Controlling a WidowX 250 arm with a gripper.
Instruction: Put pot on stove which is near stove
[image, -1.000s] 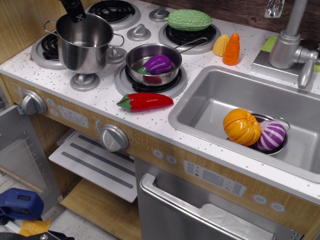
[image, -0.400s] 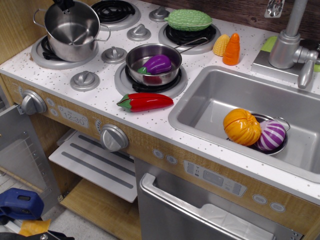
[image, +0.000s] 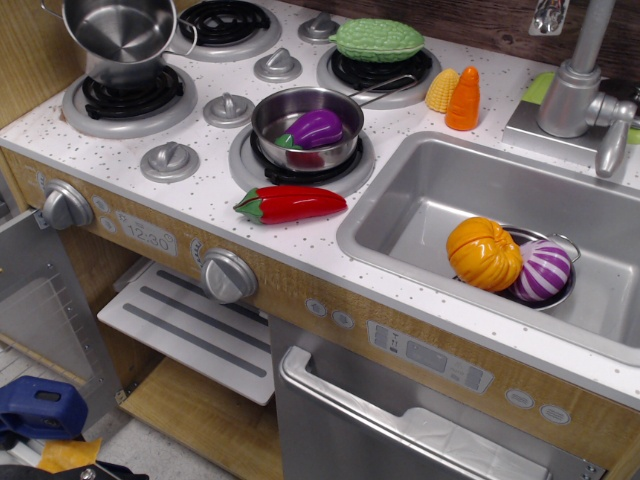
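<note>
The shiny steel pot (image: 118, 30) is at the top left, tilted with its mouth toward the camera. It hangs just over the far part of the front-left coil burner (image: 130, 100) of the white speckled stove (image: 200, 190). Its lower wall is close to the burner; I cannot tell whether it touches. The pot's upper rim is cut off by the frame's top edge. The gripper is out of view above that edge, so its hold on the pot does not show.
A steel pan (image: 300, 118) holding a purple eggplant (image: 318, 127) sits on the front-right burner. A red pepper (image: 290, 203) lies in front of it. A green gourd (image: 378, 40) covers the back-right burner. The sink (image: 420, 190) holds a bowl with toy vegetables (image: 484, 253).
The pot has moved left and back from above the knob area, to over the front-left burner, rising toward the top edge. The gripper has left the frame.
</note>
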